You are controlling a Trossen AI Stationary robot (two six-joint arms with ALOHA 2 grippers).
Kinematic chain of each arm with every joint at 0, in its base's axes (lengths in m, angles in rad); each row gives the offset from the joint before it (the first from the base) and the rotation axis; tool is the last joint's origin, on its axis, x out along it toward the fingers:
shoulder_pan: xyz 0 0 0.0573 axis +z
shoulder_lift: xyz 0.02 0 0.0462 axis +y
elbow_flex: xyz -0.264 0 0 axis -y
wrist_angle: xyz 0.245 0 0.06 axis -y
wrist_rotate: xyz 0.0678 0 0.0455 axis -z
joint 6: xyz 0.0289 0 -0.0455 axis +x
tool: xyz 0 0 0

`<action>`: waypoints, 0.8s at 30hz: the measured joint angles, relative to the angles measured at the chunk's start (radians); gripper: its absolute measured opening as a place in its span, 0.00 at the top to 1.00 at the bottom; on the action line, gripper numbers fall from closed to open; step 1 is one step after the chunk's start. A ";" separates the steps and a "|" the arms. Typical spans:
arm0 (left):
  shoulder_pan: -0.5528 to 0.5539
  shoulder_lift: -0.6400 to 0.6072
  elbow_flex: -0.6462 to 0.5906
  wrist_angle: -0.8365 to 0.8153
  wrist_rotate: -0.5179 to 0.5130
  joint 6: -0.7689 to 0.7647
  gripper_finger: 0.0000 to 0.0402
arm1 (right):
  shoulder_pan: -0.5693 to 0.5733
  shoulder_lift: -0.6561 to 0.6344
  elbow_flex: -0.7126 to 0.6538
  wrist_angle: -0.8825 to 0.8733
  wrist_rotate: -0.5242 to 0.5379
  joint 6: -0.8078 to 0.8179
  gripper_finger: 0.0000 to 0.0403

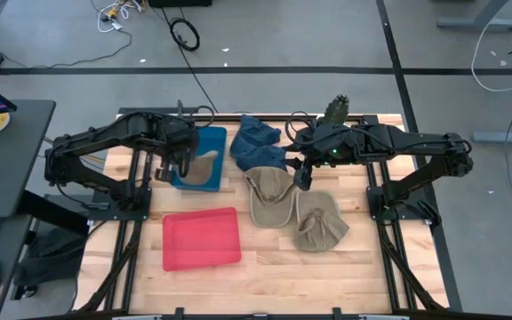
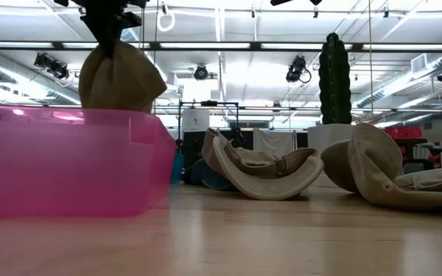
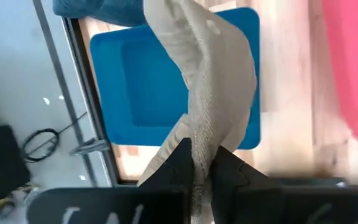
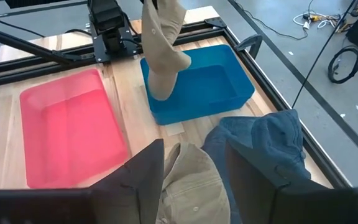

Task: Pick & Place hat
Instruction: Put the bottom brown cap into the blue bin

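1. the left gripper (image 3: 199,163) is clamped on a beige fabric hat (image 3: 213,81), its two dark fingers pinched together on a fold of the cloth.
2. the held hat hangs limp from the fingers above the blue rectangular plastic bin (image 1: 204,145); in the right wrist view its lower end hangs above the bin (image 4: 213,84).
3. the right gripper (image 1: 302,174) hovers above the heap of hats at the table centre, fingers spread apart and holding nothing.
4. hat count on the table: two beige fabric hats and one blue denim hat. one beige hat (image 1: 268,196) lies brim up just below the right gripper; the second beige hat (image 1: 320,222) lies touching it on the right side.
5. the blue denim hat (image 1: 256,142) lies crumpled just beside the blue bin, toward the table rear.
6. bin count: two. a red rectangular plastic bin (image 1: 202,237) sits on the light wooden slat table (image 1: 327,276), nearer the front edge than the blue bin.
7. no readable writing or labels show on any hat or bin.
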 joint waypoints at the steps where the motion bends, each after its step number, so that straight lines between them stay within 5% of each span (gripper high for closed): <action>1: 0.000 0.000 -0.003 0.003 0.002 -0.023 0.94 | 0.000 0.000 0.000 0.000 0.000 0.004 0.57; 10: 0.000 0.000 -0.125 0.020 0.036 -0.083 0.94 | 0.000 0.000 0.000 0.000 -0.002 0.004 0.57; 24: 0.065 0.000 -0.313 0.306 0.032 0.050 0.94 | 0.000 0.000 0.000 0.000 -0.003 0.007 0.57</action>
